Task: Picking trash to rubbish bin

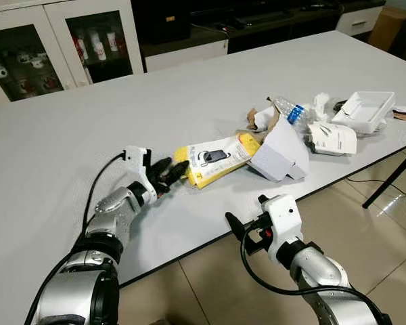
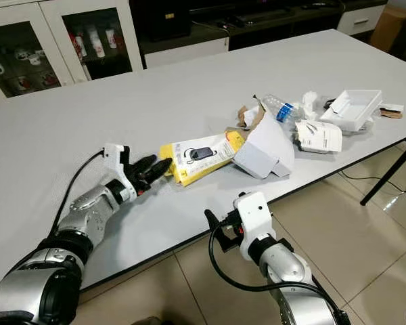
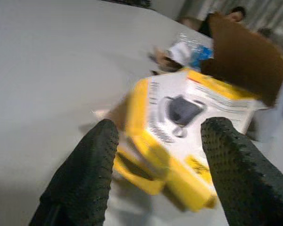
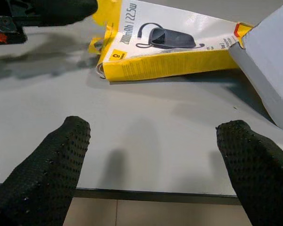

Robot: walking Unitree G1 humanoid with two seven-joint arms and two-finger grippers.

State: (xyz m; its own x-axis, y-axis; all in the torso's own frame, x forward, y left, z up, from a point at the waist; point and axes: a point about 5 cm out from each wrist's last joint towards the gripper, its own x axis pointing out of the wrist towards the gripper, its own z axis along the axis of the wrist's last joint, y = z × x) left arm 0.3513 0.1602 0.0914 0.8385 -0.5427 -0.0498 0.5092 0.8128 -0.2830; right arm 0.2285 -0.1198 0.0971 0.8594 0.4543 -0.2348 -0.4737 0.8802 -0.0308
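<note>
Yellow box (image 1: 218,158) lies flat, long axis toward left gripper (image 1: 174,171).

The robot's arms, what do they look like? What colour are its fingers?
Both arms are shiny silver with rounded joints. The left gripper and right gripper each have a white boxy wrist block and two long black fingers with a bumpy, dotted surface. A black cable loops along each arm.
</note>
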